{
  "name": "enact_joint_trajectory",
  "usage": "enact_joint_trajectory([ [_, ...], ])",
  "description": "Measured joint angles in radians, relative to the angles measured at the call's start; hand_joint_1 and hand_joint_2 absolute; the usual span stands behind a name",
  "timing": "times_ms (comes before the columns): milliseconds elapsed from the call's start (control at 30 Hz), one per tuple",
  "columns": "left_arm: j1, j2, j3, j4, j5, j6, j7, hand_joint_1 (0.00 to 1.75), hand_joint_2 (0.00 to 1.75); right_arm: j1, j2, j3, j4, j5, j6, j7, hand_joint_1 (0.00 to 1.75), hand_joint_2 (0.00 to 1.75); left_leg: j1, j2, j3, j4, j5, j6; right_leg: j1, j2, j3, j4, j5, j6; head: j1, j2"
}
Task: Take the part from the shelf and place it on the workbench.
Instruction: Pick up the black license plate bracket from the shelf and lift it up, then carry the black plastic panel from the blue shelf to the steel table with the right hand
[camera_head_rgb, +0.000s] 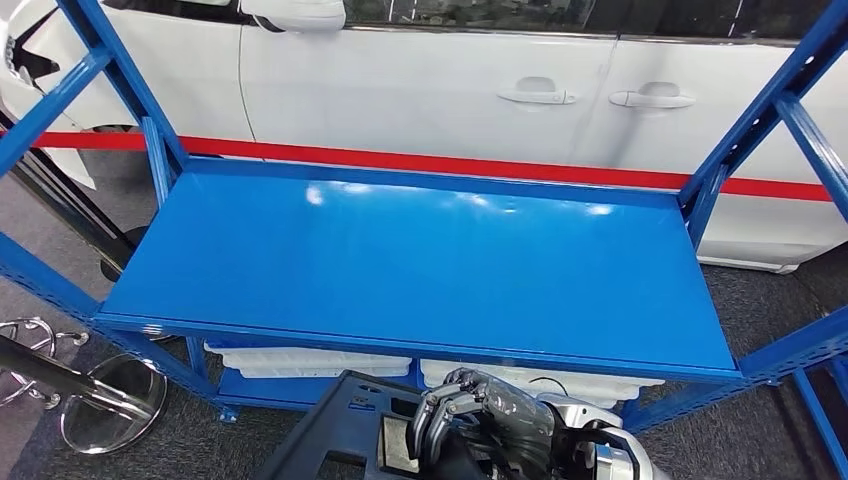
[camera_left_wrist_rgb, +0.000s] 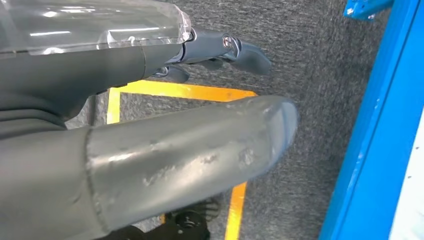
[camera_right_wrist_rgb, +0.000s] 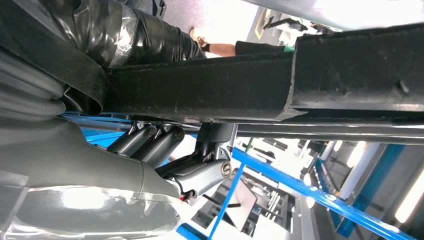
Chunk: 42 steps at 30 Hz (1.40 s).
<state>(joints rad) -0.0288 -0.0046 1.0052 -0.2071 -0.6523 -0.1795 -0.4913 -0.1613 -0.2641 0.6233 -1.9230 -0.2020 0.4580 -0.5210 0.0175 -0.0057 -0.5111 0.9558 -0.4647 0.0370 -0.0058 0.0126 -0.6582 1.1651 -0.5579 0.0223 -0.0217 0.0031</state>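
Right hand (camera_head_rgb: 480, 415) at the bottom edge of the head view, fingers (camera_head_rgb: 432, 420) curled over the edge of a dark plastic part (camera_head_rgb: 335, 425), holding it in front of the shelf, below the level of the top board. In the right wrist view the same hand (camera_right_wrist_rgb: 150, 155) has its fingers (camera_right_wrist_rgb: 150, 140) pressed up against the underside of the dark part (camera_right_wrist_rgb: 240, 85), which runs across the picture as a thick black bar; blue shelf rails (camera_right_wrist_rgb: 300, 187) show behind it. Left hand (camera_left_wrist_rgb: 150, 140) hangs over grey carpet (camera_left_wrist_rgb: 310, 60), thick thumb and darker fingers (camera_left_wrist_rgb: 245, 50) apart, nothing in them; yellow floor tape (camera_left_wrist_rgb: 185, 91) under it and a blue shelf post (camera_left_wrist_rgb: 380, 130) just beside. Past the right hand, the blue shelf (camera_head_rgb: 420, 265) has a bare glossy top board, and white trays (camera_head_rgb: 310, 360) sit on the lower level under it. Shiny chrome stool base (camera_head_rgb: 110, 400) on the carpet beside the shelf, on the robot's left. Farthest back, a white car (camera_head_rgb: 450, 80) stands side-on behind the shelf, with door handles and a red tape stretched in front of it.
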Motion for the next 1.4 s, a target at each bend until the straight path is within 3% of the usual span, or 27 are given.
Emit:
enact_joint_trajectory([
  [33,0.0,-0.001,0.0,0.0,-0.001,0.0,0.0,0.0,0.0,-0.001,-0.003,0.0,0.0,0.0,0.0,0.0,1.69,1.75,-0.001,0.004,-0.009,0.002,0.004,0.001,-0.002,-0.002,-0.019,0.064,-0.032,0.004,0.0,0.0],
  [67,0.0,-0.001,0.001,0.0,-0.001,0.0,0.0,0.0,0.0,-0.001,-0.005,0.0,0.0,0.001,0.0,0.0,1.69,1.75,-0.001,0.007,-0.016,0.004,0.008,0.0,-0.003,-0.003,-0.026,0.102,-0.046,0.007,0.0,0.0],
  [100,0.0,-0.001,0.002,0.0,-0.002,-0.001,0.0,0.0,0.0,-0.001,-0.007,0.0,-0.001,0.001,0.0,0.0,1.69,1.75,-0.001,0.01,-0.023,0.006,0.011,-0.001,-0.003,-0.004,-0.016,0.105,-0.04,0.008,0.0,0.0],
  [133,0.0,-0.001,0.003,0.0,-0.004,-0.001,0.0,0.0,0.0,-0.002,-0.009,0.0,-0.002,0.001,0.0,0.0,1.69,1.75,-0.002,0.012,-0.027,0.007,0.014,-0.003,-0.004,-0.005,0.017,0.063,-0.016,0.006,0.0,0.0],
  [233,-0.004,-0.004,0.006,0.0,-0.007,-0.001,-0.001,0.0,0.0,-0.006,-0.015,0.0,-0.007,0.003,-0.003,0.0,1.69,1.75,-0.003,0.014,-0.033,0.008,0.023,-0.012,0.005,-0.008,0.152,-0.153,0.054,-0.015,0.0,0.0],
  [300,-0.006,-0.006,0.008,0.0,-0.008,-0.001,-0.002,0.0,0.0,-0.009,-0.019,0.0,-0.01,0.004,-0.007,0.0,1.69,1.75,-0.002,0.015,-0.038,0.008,0.031,-0.023,0.013,-0.01,0.18,-0.211,0.059,-0.027,0.0,0.0],
  [367,-0.007,-0.005,0.011,0.0,-0.008,-0.001,-0.003,0.0,0.0,-0.011,-0.021,0.0,-0.012,0.004,-0.008,0.0,1.69,1.75,0.0,0.015,-0.04,0.007,0.034,-0.034,0.01,-0.012,0.176,-0.218,0.07,-0.035,0.0,0.0],
  [433,-0.007,-0.004,0.014,0.0,-0.009,-0.001,-0.002,0.0,0.0,-0.013,-0.022,0.0,-0.013,0.003,-0.007,0.001,1.69,1.75,-0.001,0.013,-0.058,0.044,-0.005,-0.044,0.002,-0.016,0.168,-0.227,0.085,-0.048,0.0,0.0],
  [533,-0.007,0.0,0.016,0.0,-0.009,0.005,0.013,0.0,0.0,-0.016,-0.023,0.0,-0.013,0.0,-0.004,0.002,1.69,1.75,0.0,0.011,-0.126,0.23,-0.125,-0.053,0.0,-0.02,0.142,-0.221,0.1,-0.058,-0.001,0.0],
  [567,-0.007,0.001,0.017,0.0,-0.009,0.011,0.028,0.0,0.0,-0.017,-0.023,0.0,-0.013,-0.002,-0.001,0.003,1.69,1.75,0.001,0.011,-0.142,0.284,-0.145,-0.056,0.0,-0.02,0.131,-0.216,0.104,-0.058,-0.001,0.0],
  [600,-0.007,0.001,0.018,0.0,-0.01,0.018,0.05,0.0,0.0,-0.018,-0.023,0.0,-0.013,-0.005,0.003,0.003,1.69,1.75,0.002,0.012,-0.14,0.303,-0.144,-0.059,0.0,-0.02,0.123,-0.213,0.108,-0.056,-0.001,0.0],
  [633,-0.007,0.002,0.02,0.0,-0.012,0.027,0.078,0.0,0.0,-0.019,-0.024,0.0,-0.013,-0.008,0.007,0.004,1.69,1.75,0.003,0.012,-0.12,0.284,-0.126,-0.061,-0.001,-0.02,0.116,-0.209,0.111,-0.054,-0.001,0.0],
  [667,-0.007,0.002,0.021,0.0,-0.014,0.038,0.109,0.0,0.0,-0.021,-0.025,0.0,-0.013,-0.012,0.01,0.004,1.69,1.75,0.004,0.012,-0.084,0.231,-0.097,-0.061,-0.003,-0.019,0.111,-0.206,0.114,-0.051,-0.001,0.0],
  [733,-0.01,0.003,0.028,0.0,-0.017,0.065,0.205,0.0,0.0,-0.031,-0.028,0.0,-0.012,-0.02,0.018,0.004,1.69,1.75,0.004,0.01,0.004,0.082,-0.047,-0.059,-0.003,-0.018,0.104,-0.202,0.119,-0.044,-0.001,0.0],
  [800,-0.012,0.002,0.039,0.0,-0.018,0.092,0.341,0.0,0.0,-0.05,-0.03,0.0,-0.007,-0.034,0.033,0.007,1.69,1.75,0.001,0.006,0.045,0.001,-0.03,-0.054,-0.001,-0.017,0.095,-0.196,0.128,-0.033,-0.001,0.0],
  [900,-0.012,-0.006,0.056,0.001,-0.016,0.115,0.511,0.0,0.0,-0.076,-0.036,0.0,0.006,-0.061,0.053,0.016,1.69,1.75,0.002,0.006,0.032,-0.006,-0.019,-0.038,-0.001,-0.014,0.08,-0.188,0.134,-0.015,-0.001,0.0],
  [967,-0.013,-0.016,0.068,0.001,-0.01,0.12,0.559,0.0,0.0,-0.09,-0.044,0.0,0.012,-0.077,0.062,0.022,1.69,1.75,0.003,0.008,0.015,-0.005,-0.007,-0.019,-0.005,-0.013,0.055,-0.128,0.078,-0.005,0.0,0.0],
  [1033,-0.013,-0.025,0.081,0.001,-0.003,0.124,0.585,0.0,0.0,-0.1,-0.055,0.0,0.018,-0.091,0.068,0.027,1.69,1.75,0.0,0.01,-0.004,0.002,0.002,-0.005,-0.006,-0.013,0.009,0.005,-0.014,0.001,0.0,0.0],
  [1067,-0.013,-0.031,0.087,0.001,0.0,0.129,0.593,0.0,0.0,-0.102,-0.061,0.0,0.02,-0.099,0.072,0.029,1.69,1.75,-0.002,0.011,-0.014,0.006,0.007,-0.002,-0.007,-0.013,-0.01,0.072,-0.045,0.002,0.0,0.0],
  [1100,-0.012,-0.035,0.092,0.001,0.002,0.133,0.599,0.0,0.0,-0.102,-0.066,0.0,0.021,-0.105,0.075,0.03,1.69,1.75,-0.005,0.012,-0.024,0.009,0.012,0.0,-0.006,-0.013,-0.017,0.112,-0.056,0.001,0.0,0.0],
  [1133,-0.011,-0.04,0.097,0.001,0.004,0.137,0.604,0.0,0.0,-0.102,-0.071,0.0,0.021,-0.109,0.078,0.031,1.69,1.75,-0.007,0.012,-0.032,0.011,0.017,0.001,-0.005,-0.013,-0.006,0.116,-0.047,-0.002,0.0,0.0],
  [1167,-0.011,-0.044,0.101,0.001,0.005,0.141,0.606,0.0,0.0,-0.103,-0.074,0.0,0.022,-0.111,0.08,0.032,1.69,1.75,-0.01,0.012,-0.039,0.012,0.022,0.001,-0.003,-0.013,0.024,0.082,-0.022,-0.008,0.0,0.0],
  [1233,-0.011,-0.054,0.11,0.001,0.009,0.146,0.608,0.0,0.0,-0.107,-0.08,0.0,0.022,-0.112,0.08,0.035,1.69,1.75,-0.014,0.012,-0.047,0.013,0.031,0.0,0.006,-0.013,0.12,-0.066,0.032,-0.03,-0.001,0.0],
  [1300,-0.011,-0.063,0.118,0.001,0.013,0.151,0.605,0.0,0.0,-0.114,-0.085,-0.002,0.02,-0.112,0.08,0.037,1.69,1.75,-0.014,0.012,-0.054,0.014,0.041,-0.008,0.016,-0.014,0.188,-0.186,0.05,-0.048,-0.001,0.0],
  [1400,-0.009,-0.068,0.126,0.001,0.015,0.152,0.595,0.0,0.0,-0.118,-0.092,-0.003,0.018,-0.112,0.08,0.043,1.69,1.75,-0.01,0.013,-0.066,0.016,0.053,-0.027,0.019,-0.015,0.193,-0.22,0.06,-0.052,0.0,0.0],
])
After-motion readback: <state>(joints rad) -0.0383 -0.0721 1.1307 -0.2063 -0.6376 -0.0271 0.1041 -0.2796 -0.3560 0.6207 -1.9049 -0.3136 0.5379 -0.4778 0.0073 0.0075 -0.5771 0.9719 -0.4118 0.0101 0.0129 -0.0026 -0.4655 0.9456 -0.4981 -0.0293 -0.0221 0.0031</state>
